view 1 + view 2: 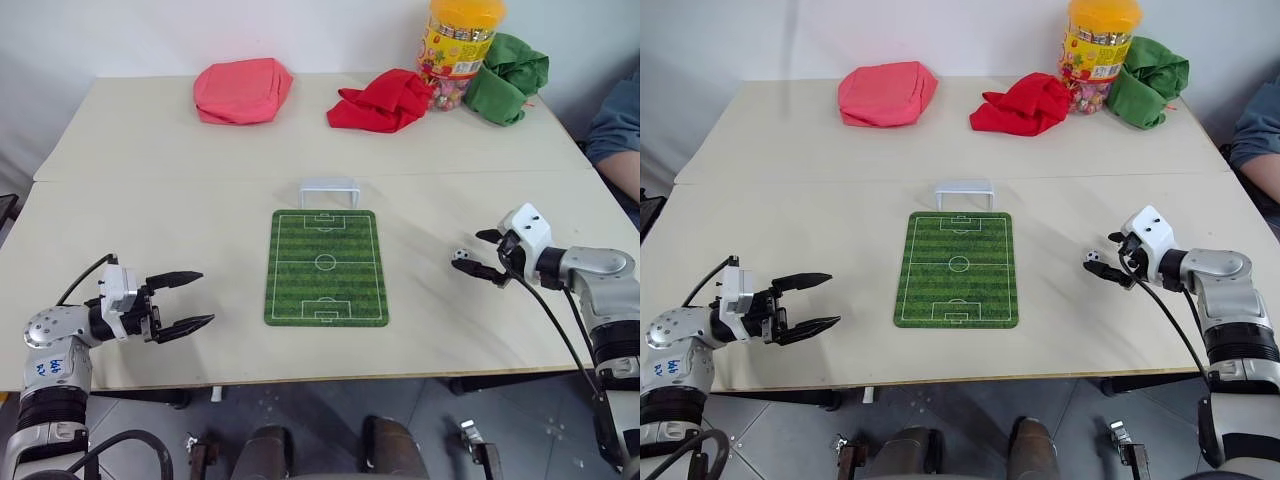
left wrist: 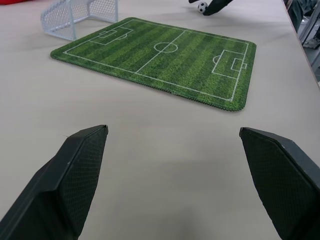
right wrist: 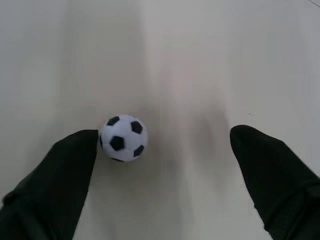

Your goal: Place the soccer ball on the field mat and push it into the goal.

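ball [image 3: 123, 138]: sat on the table [image 1: 150, 200], right of the mat [image 1: 326, 266], touching one finger
right gripper [image 1: 480, 253]: wide open around it, no grip
left gripper [image 1: 187, 300]: open, empty

Soccer ball [image 1: 461, 255] off field mat [image 1: 326, 267]; goal [image 1: 329, 191] adjoining

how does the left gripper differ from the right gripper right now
The left gripper hangs open over bare table left of the field mat; the right gripper, right of the mat, has the soccer ball against one finger, its jaws wide and not closed on it. Both have black fingers.
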Robot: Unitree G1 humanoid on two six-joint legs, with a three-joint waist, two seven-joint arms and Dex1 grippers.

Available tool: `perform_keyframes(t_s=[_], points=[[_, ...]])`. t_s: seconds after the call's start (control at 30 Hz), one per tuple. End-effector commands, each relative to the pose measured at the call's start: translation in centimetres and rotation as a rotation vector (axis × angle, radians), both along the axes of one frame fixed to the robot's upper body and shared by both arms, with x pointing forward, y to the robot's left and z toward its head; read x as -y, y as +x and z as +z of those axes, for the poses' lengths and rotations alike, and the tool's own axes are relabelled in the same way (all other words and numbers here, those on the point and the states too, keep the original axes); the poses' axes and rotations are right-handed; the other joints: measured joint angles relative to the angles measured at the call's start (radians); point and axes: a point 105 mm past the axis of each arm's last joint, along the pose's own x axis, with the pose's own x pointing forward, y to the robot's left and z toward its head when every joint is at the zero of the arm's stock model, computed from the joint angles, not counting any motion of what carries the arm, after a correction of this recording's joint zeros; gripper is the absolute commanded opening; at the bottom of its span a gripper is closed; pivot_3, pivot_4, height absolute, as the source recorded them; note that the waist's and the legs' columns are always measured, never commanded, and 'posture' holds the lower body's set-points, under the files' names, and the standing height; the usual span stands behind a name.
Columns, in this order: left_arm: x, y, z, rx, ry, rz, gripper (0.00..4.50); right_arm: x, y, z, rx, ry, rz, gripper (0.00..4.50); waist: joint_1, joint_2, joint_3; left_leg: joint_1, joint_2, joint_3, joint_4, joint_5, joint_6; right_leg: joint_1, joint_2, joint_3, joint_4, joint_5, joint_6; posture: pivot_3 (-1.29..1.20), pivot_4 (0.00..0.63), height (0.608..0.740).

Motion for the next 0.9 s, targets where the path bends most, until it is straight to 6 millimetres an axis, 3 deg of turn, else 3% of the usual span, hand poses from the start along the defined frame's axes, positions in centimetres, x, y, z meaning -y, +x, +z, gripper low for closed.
perform_keyframes(t_s=[0.03,0.27,0.43,0.53,0.63,0.67,0.77,0.9], points=[[-0.5,-0.1,1.0,0.044,0.006,0.019,4.50,0.1,0.2,0.1,0.016,0.000,0.002,3.22,0.000,0.000,0.000,0.000,0.000,0.000,0.000,0.000,0.000,0.000,0.000,0.000,0.000,0.000,0.000,0.00,0.150,0.740],[-0.3,0.2,1.1,0.053,0.001,0.032,4.50,-0.5,0.4,0.3,0.039,0.029,0.012,0.84,0.000,0.000,0.000,0.001,0.000,0.000,0.003,0.000,0.000,0.001,0.000,0.001,0.002,0.000,0.000,0.00,0.150,0.740],[-0.1,0.4,1.1,0.056,-0.002,0.032,4.50,-0.5,0.4,1.6,0.088,0.037,0.008,0.84,0.000,0.000,0.000,0.001,0.000,0.000,0.003,0.000,0.000,0.001,0.000,0.001,0.002,0.000,0.000,0.00,0.150,0.740],[0.3,0.3,1.3,0.060,-0.011,0.008,4.50,-2.5,0.3,4.7,0.167,0.057,0.049,0.84,0.001,0.000,0.000,0.001,0.000,0.000,0.003,0.000,0.000,0.001,0.000,0.001,0.003,0.000,-0.001,0.00,0.150,0.740],[0.7,-0.1,1.3,0.057,-0.011,-0.017,4.50,-4.5,-0.5,5.6,0.155,0.039,0.085,0.84,0.001,0.000,0.000,0.001,0.001,0.000,0.002,0.000,0.000,0.000,0.000,0.001,0.003,0.000,-0.001,0.00,0.150,0.740],[0.8,-0.2,1.3,0.059,-0.010,-0.026,4.50,-5.7,-0.7,6.1,0.152,0.055,0.103,0.84,0.002,0.000,0.000,0.001,0.001,0.000,0.002,0.000,0.000,0.000,0.000,0.001,0.003,0.000,-0.001,0.00,0.150,0.740],[1.2,-1.1,1.0,0.046,-0.007,-0.075,4.50,-12.0,-2.9,6.8,0.125,0.030,0.314,0.84,-0.001,0.000,0.000,0.001,0.001,0.000,0.002,0.000,0.000,0.000,0.000,0.001,0.003,0.000,-0.001,0.00,0.150,0.740],[1.9,-2.0,0.3,0.010,0.001,-0.140,4.50,-17.2,-5.3,6.5,0.057,0.032,0.503,0.84,0.002,0.000,0.000,0.001,0.003,0.000,0.003,-0.001,-0.001,-0.001,0.002,0.001,0.004,0.000,-0.001,0.00,0.150,0.740]])
